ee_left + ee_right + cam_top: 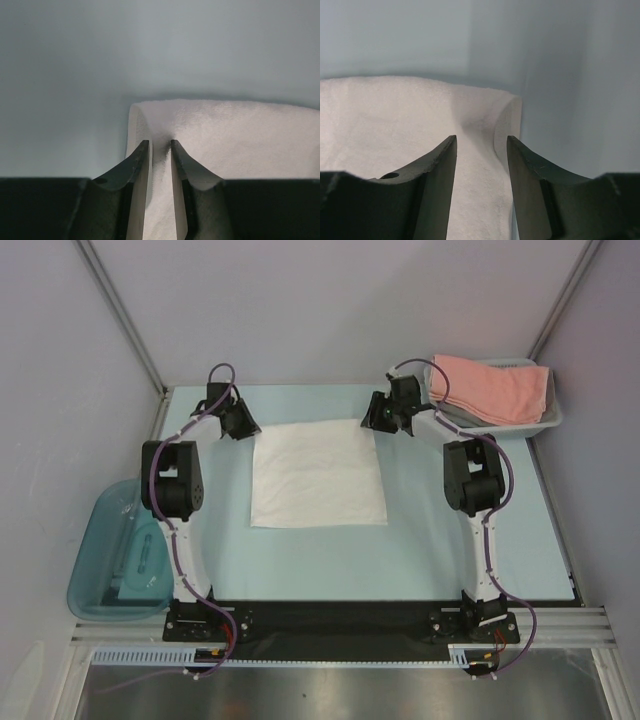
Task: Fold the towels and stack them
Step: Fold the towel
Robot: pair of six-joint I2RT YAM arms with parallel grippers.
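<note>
A white towel (pixel 318 473) lies flat in the middle of the pale table. My left gripper (pixel 247 428) is down at its far left corner. In the left wrist view the jaws (pixel 160 142) stand narrow, with a ridge of the white towel (pixel 225 135) pinched up between them. My right gripper (pixel 377 421) is at the far right corner. In the right wrist view it (pixel 481 137) stands wider, straddling the white towel (pixel 395 115), whose edge curls up beside the right finger. A folded salmon-pink towel (pixel 492 388) lies in the bin at the back right.
A grey bin (pixel 548 422) holds the pink towel at the back right corner. A teal plastic tub (pixel 115 560) sits off the table's left edge beside the left arm. Grey walls close in the left, the back and the right.
</note>
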